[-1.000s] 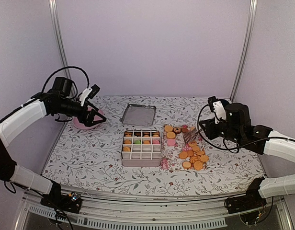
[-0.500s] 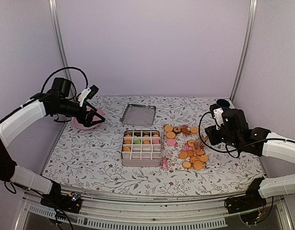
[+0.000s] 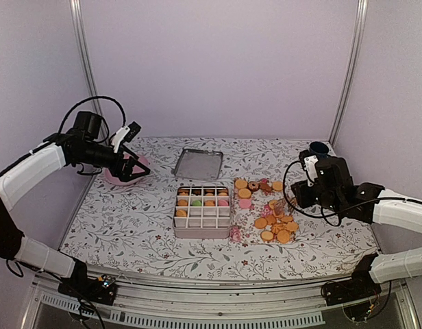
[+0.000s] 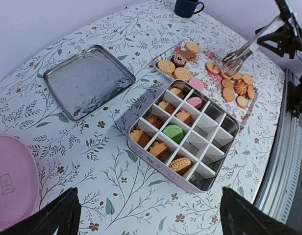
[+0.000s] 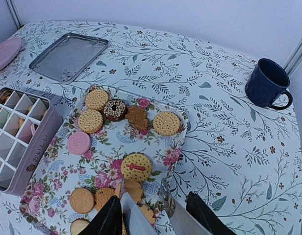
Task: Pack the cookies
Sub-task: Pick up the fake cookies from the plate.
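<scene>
Compared with a second ago, shows the right claw (image 3: 295, 197) drawn back to the right and lower, with its tongs (image 3: 283, 203) now over the right part of the floral tray (image 3: 249, 218) rather than its middle. Shows the left arm much where it was.

From above: grips the tongs by their arms in the right claw. Holds the left claw (image 3: 134, 169) spread wide above the pink plate (image 3: 115, 179), at the left rear of the worktop (image 3: 122, 226). Finds the cookies (image 3: 276, 226) in two places: loose on the floral tray, and sorted into the rear cells of the divided tin (image 3: 202, 231) just left of that tray. Puts the tin's lid (image 3: 197, 163) behind the tin and a blue mug (image 3: 319, 148) at the far right.

From the left wrist: looks down between dark fingertips (image 4: 53, 218) set far apart and touching nothing. Counts nine filled cells in the tin, one green and one pink, the rest orange. Leaves the other cells bare.

From the right wrist: shows both tongs blades clamped between the dark fingers (image 5: 202, 213), tips down among the orange cookies at the near end of the tray. Cannot tell whether a cookie is pinched between the blades.
</scene>
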Tool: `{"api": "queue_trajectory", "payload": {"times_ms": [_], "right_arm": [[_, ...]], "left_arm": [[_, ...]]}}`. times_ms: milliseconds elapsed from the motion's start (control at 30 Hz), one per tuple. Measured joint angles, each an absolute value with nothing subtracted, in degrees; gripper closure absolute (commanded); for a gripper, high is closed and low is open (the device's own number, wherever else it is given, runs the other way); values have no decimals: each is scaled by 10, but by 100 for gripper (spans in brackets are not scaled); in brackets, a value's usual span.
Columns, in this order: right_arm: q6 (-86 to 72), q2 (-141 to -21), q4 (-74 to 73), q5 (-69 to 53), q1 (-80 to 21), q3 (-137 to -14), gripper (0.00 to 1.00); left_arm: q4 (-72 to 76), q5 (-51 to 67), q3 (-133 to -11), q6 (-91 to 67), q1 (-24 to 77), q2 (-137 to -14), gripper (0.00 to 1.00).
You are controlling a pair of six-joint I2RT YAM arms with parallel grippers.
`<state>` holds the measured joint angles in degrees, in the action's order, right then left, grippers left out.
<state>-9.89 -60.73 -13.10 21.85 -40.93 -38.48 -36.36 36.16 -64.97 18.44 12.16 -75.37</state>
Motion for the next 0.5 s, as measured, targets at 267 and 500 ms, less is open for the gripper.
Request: {"api": "queue_trajectory", "payload": {"times_ms": [267,500], "right_arm": [[-99,-591,-131,203,-409,-373,53],[-103,-590,-114,182,-409,-368,54]], "left_arm": [[-363,365,-647,184,119,-754,1],[-363,366,-647,184,119,-752,2]]}}
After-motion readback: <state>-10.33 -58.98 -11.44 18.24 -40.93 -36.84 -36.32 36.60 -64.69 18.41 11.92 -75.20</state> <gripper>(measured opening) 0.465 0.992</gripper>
